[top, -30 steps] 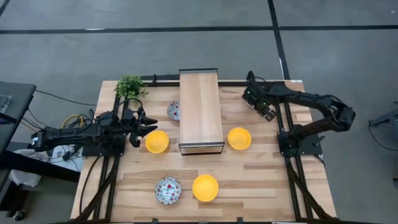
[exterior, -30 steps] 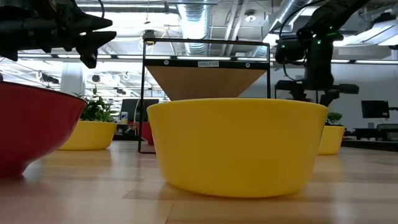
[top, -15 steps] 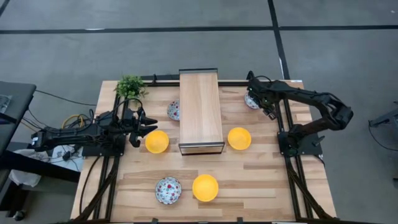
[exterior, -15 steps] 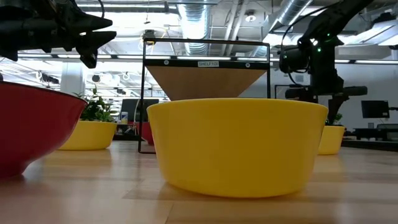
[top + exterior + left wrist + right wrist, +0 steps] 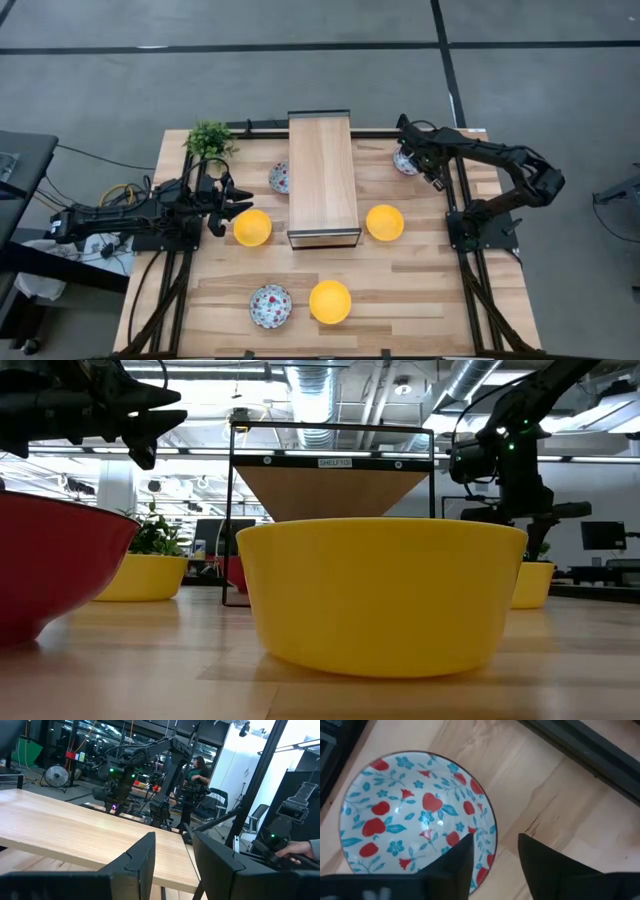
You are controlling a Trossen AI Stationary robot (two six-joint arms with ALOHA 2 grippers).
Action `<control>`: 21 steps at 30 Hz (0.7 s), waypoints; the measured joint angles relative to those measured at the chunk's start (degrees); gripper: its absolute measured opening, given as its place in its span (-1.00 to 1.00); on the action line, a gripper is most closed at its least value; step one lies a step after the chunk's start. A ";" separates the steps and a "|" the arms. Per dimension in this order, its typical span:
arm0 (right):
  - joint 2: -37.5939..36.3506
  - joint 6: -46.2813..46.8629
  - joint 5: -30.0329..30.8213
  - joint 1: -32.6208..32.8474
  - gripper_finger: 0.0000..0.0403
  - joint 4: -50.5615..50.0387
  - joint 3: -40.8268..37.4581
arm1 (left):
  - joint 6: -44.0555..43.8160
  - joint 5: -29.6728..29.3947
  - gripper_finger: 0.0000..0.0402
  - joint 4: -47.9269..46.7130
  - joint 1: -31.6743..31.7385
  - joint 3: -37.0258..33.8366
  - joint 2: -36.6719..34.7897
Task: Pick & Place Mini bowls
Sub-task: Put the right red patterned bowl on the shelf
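Grey concrete floor with dark seams fills the high view around a pale plank table [image 5: 420,285], and we judge the task barely begun: none of the bowls sits on the tall wooden shelf [image 5: 322,178] at the picture's centre, and all six we can count rest on the tabletop.

That shelf is a long rectangular box of light, straight-grained wood in a thin black frame.

Both arms are dark and jointed. At centre left the left gripper [image 5: 236,200] hovers beside a yellow bowl [image 5: 252,227], its fingers spread and holding nothing. At upper right the right gripper [image 5: 494,852] hangs over a floral bowl [image 5: 417,817], fingers apart with the near rim between them, not yet pinched as far as we can tell.

Three bowls are plain glossy yellow, round with steep sides: the one at centre left, one right of the shelf [image 5: 384,222], one at lower centre [image 5: 330,301]. Three are white with red-and-blue flowers: upper right, one tucked left of the shelf [image 5: 279,178], one at lower centre-left [image 5: 270,306].
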 joint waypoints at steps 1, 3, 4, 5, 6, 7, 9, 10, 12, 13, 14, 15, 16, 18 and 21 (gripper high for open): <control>0.06 0.02 0.00 -0.10 -0.38 0.16 0.00 | 0.01 -0.01 -0.35 0.01 0.00 0.00 -0.01; 0.08 0.00 -0.02 -0.40 -0.44 0.26 0.00 | 0.00 0.00 -0.35 0.00 0.00 0.00 0.00; 0.08 0.00 -0.02 -0.44 -0.46 0.38 0.00 | 0.00 0.00 -0.35 0.01 0.00 0.00 -0.01; 0.08 0.00 -0.01 -0.44 -0.48 0.35 0.00 | 0.00 0.00 -0.35 0.01 0.00 0.00 -0.01; 0.08 0.00 0.01 -0.44 -0.48 0.35 0.00 | 0.00 0.00 -0.35 0.01 0.00 0.00 0.01; 0.08 0.00 0.04 -0.44 -0.49 0.37 -0.01 | 0.00 -0.01 -0.35 0.01 0.00 0.00 0.00; 0.08 0.00 -0.01 -0.44 -0.49 0.89 -0.55 | 0.01 -0.01 -0.35 0.01 0.00 0.00 0.01; 0.08 0.00 -0.25 -0.44 -0.49 1.11 -1.06 | 0.00 0.00 -0.35 0.01 0.00 0.00 0.01; 0.08 0.18 -1.36 -0.44 -0.49 2.95 -2.63 | 0.00 0.00 -0.35 -0.01 0.00 0.00 0.01; 0.08 0.75 -2.09 -0.44 -0.49 3.94 -3.54 | 0.00 -0.02 -0.35 0.01 0.00 0.00 0.01; 0.08 1.19 -2.41 -0.35 -0.49 4.79 -4.39 | 0.00 -0.02 -0.35 0.01 0.00 0.00 0.01; 0.09 1.36 -2.48 -0.09 -0.49 5.24 -5.00 | 0.01 -0.02 -0.35 0.01 0.01 0.00 -0.01; 0.10 1.41 -2.43 0.19 -0.49 5.30 -5.28 | 0.00 -0.01 -0.35 0.01 0.00 0.00 0.01; 0.10 1.44 -2.16 0.61 -0.49 5.36 -5.35 | 0.02 0.00 -0.35 0.01 0.02 0.00 0.01; -0.07 1.44 -1.88 0.83 -0.49 5.33 -5.35 | 0.00 0.00 -0.35 0.01 0.00 0.00 0.01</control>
